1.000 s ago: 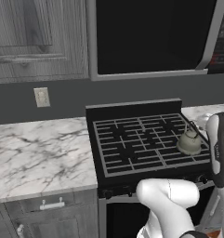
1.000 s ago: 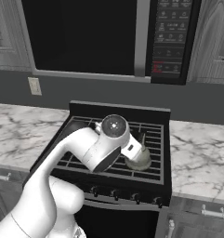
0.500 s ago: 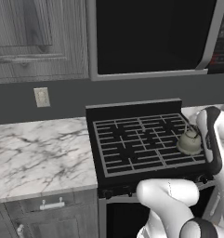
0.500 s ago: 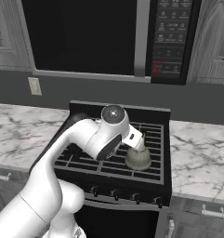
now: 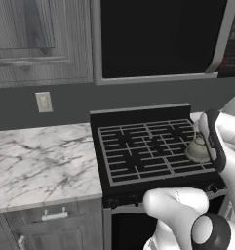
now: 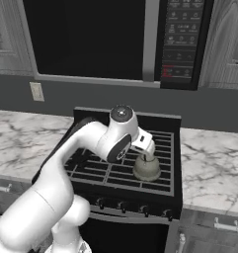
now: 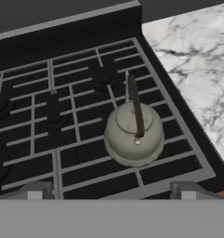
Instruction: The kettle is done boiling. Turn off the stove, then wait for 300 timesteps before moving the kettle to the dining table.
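The kettle [image 6: 146, 169] [image 5: 197, 149] [image 7: 134, 135], squat and grey-beige with a thin dark handle, stands on the front right burner of the black stove [image 6: 110, 174] [image 5: 138, 152] [image 7: 62, 121]. My gripper [image 6: 146, 155] [image 7: 112, 193] hovers just above and in front of the kettle, apart from it. Its fingertips [image 7: 36, 190] stand wide, so it is open and holds nothing. A row of small knobs [image 6: 123, 206] runs along the stove's front. The dining table is out of view.
Marble counters flank the stove on the left [image 5: 41, 161] and right [image 6: 214, 160]. A dark microwave [image 6: 115, 39] hangs above the burners, leaving limited headroom. A wall outlet [image 5: 43, 101] sits left of the stove. My forearm [image 5: 214, 141] hides part of the kettle in the left base view.
The arm's elbow has risen and the hand has lifted slightly over the kettle. The kettle has stayed in place and the jaws have stayed open.
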